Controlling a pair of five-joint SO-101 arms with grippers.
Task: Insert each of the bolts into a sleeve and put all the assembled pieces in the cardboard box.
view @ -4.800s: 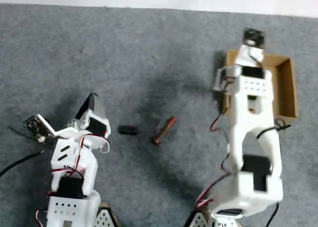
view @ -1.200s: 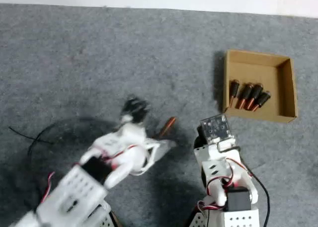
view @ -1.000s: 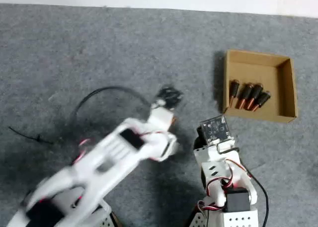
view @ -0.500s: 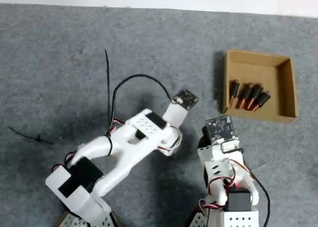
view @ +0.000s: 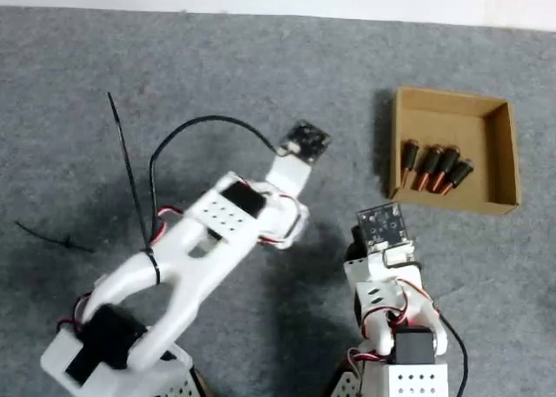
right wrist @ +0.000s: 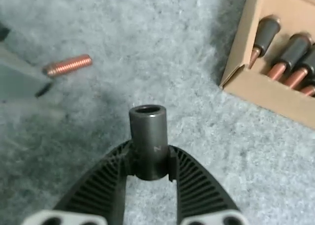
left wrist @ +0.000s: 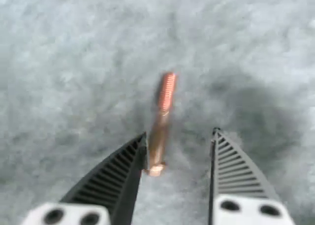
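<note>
A: Where is the bolt (left wrist: 161,121) found?
B: Flat on mat (view: 174,67), mid-table, between the spread fingers of left gripper (left wrist: 178,136), long axis in line w/ them, head by one tip. L arm (view: 208,241) is stretched from near left; sleeve (right wrist: 148,136) is clamped in right gripper (right wrist: 149,155), near right

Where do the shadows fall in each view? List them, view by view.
High view: shadow on the grey carpet under the left arm and along the outer wall of the brown cardboard box. Left wrist view: dark patch on the carpet beside the copper threaded bolt. Right wrist view: shadow along the box's outer wall.
</note>
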